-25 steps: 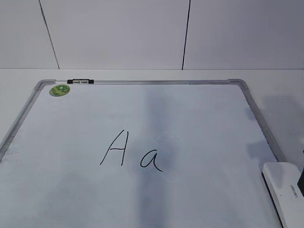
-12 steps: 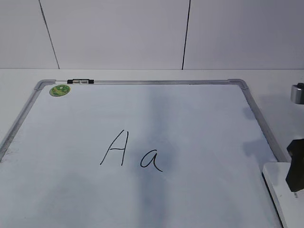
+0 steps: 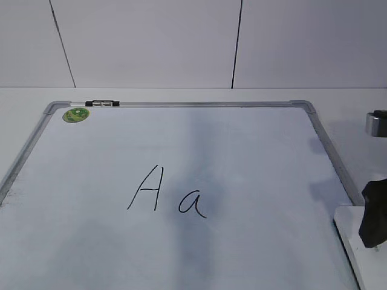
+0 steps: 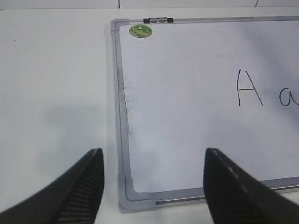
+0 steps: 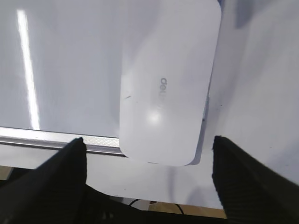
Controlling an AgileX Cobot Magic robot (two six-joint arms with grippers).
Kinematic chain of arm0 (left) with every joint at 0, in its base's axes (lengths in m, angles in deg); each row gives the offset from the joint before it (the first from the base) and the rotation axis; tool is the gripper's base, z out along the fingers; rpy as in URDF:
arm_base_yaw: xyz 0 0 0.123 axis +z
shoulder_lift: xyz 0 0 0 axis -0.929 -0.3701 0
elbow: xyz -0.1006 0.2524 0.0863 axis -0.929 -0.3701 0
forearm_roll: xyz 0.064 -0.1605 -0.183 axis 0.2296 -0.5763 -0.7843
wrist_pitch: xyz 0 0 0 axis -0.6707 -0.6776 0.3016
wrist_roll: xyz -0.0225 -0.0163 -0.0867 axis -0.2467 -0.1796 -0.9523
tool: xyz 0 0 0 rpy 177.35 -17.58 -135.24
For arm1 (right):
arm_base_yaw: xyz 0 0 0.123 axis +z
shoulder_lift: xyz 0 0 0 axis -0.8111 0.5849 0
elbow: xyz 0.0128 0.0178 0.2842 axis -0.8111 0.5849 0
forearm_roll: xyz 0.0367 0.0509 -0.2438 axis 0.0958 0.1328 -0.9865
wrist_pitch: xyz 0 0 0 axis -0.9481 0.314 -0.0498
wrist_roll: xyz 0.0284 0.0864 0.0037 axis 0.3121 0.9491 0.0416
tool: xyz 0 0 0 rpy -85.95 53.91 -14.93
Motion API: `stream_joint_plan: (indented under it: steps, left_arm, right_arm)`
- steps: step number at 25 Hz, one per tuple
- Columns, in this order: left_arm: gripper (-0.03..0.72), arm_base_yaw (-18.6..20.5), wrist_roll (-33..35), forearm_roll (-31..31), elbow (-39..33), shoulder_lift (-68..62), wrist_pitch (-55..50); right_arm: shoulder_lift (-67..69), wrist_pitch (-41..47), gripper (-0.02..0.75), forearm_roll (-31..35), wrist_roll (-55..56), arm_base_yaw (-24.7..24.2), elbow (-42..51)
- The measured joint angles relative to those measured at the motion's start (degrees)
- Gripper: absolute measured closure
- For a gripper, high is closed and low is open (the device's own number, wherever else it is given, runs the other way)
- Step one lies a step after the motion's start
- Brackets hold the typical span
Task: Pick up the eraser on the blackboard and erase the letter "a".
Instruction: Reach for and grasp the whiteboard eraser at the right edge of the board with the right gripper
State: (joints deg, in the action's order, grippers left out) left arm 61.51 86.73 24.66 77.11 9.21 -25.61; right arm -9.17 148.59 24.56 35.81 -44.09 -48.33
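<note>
The blackboard (image 3: 254,151) lay flat, its near left corner between the wide-spread, empty fingers of the left gripper (image 4: 152,186), the eraser (image 5: 168,84) rested at its right edge between and ahead of the right gripper's (image 5: 147,177) parted, unclosed fingers, and the letter "a" (image 3: 192,203) stood unerased mid-board.

White blackboard (image 3: 254,163) with a silver-grey frame, green sticker (image 3: 76,115) in the corner, thin black "a" (image 3: 192,203) next to a black "A" (image 3: 146,188). Eraser (image 5: 168,84) is glossy white with grey lettering, gripper fingers (image 5: 250,179) ribbed black.
</note>
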Motion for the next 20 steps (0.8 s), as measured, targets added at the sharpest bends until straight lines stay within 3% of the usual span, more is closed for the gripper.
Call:
stream_joint_plan:
  steps: [15,20]
  left_arm:
    - [0.191,0.0,0.0,0.0,0.0,0.0,0.0]
    - [0.191,0.0,0.0,0.0,0.0,0.0,-0.2]
  right_arm:
    - [3.4,-3.7,0.119,0.2,1.2,0.0,0.1]
    - [3.4,-5.0,0.124,0.2,1.6,0.0,4.5]
